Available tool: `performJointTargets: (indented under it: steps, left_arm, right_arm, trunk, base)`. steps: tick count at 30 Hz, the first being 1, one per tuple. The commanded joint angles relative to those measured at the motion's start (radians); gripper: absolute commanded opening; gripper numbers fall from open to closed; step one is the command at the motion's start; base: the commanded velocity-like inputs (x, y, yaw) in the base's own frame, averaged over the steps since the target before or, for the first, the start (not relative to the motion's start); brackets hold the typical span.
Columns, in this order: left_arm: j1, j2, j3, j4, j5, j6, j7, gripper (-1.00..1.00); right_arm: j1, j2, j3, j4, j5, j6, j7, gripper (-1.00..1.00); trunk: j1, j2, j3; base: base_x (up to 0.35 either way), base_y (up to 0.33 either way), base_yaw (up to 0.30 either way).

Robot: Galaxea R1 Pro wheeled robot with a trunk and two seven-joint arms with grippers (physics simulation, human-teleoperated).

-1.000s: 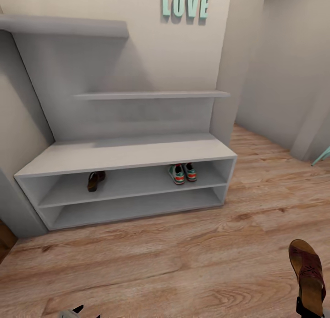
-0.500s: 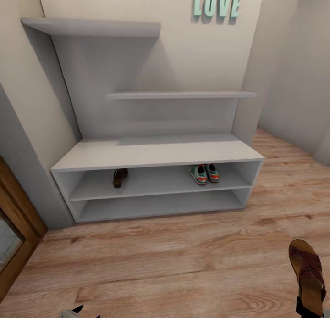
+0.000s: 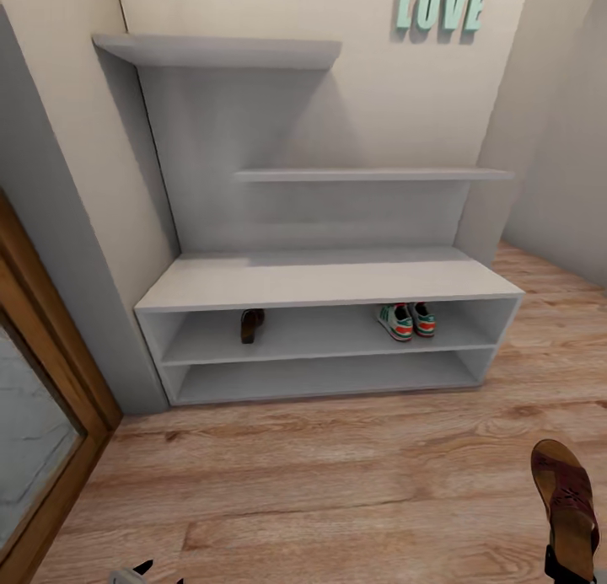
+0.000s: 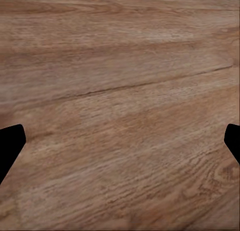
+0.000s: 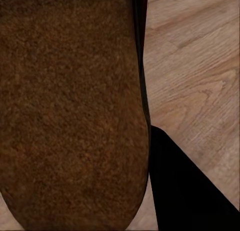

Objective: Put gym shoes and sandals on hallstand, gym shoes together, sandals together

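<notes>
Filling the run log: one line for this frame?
stage: carrying | right gripper: shut on second sandal | left gripper: open | upper shelf: gym shoes, one sandal

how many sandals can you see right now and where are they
2. One sandal stands on the upper open shelf of the hallstand, toward its left end. The other sandal is held off the floor in the right gripper.
</notes>
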State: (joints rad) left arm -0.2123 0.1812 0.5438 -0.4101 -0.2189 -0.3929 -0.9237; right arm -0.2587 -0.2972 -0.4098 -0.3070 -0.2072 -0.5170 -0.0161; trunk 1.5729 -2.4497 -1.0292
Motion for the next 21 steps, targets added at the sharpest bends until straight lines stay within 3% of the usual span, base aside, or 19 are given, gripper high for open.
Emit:
performJointTargets:
  steps: [1, 6, 10, 14, 21]
  left_arm:
    - [-0.001, -0.001, 0.008, 0.0, -0.01, -0.004, -0.004, 1.0]
    - [-0.002, -0.002, 0.008, -0.001, -0.01, -0.004, -0.004, 1.0]
    - [-0.002, -0.002, 0.008, 0.0, -0.01, -0.004, -0.004, 1.0]
    - [-0.001, -0.001, 0.008, 0.0, -0.01, -0.003, -0.004, 1.0]
    - [-0.001, -0.002, 0.008, -0.001, -0.01, 0.0, -0.004, 1.0]
  right_arm:
    - [-0.001, 0.0, 0.002, 0.0, -0.008, -0.003, 0.001, -1.0]
    - [-0.001, 0.0, 0.002, 0.0, -0.008, -0.003, 0.0, -1.0]
    - [-0.001, 0.005, 0.002, 0.0, -0.009, -0.003, -0.001, -1.0]
    - [-0.001, 0.017, 0.002, -0.001, -0.009, -0.003, -0.001, -1.0]
    - [-0.001, 0.022, 0.002, -0.002, -0.01, -0.003, -0.001, -1.0]
  trunk:
    - [0.0, 0.0, -0.001]
    - [0.0, 0.0, -0.001]
    - [0.0, 0.0, -0.001]
    - [0.0, 0.0, -0.001]
    - [0.0, 0.0, -0.001]
  base:
    - [0.0, 0.174, 0.0]
    - [0.0, 0.057, 0.004]
    - [-0.03, 0.003, 0.225]
    - [-0.159, 0.036, 0.231]
    - [-0.164, 0.124, 0.05]
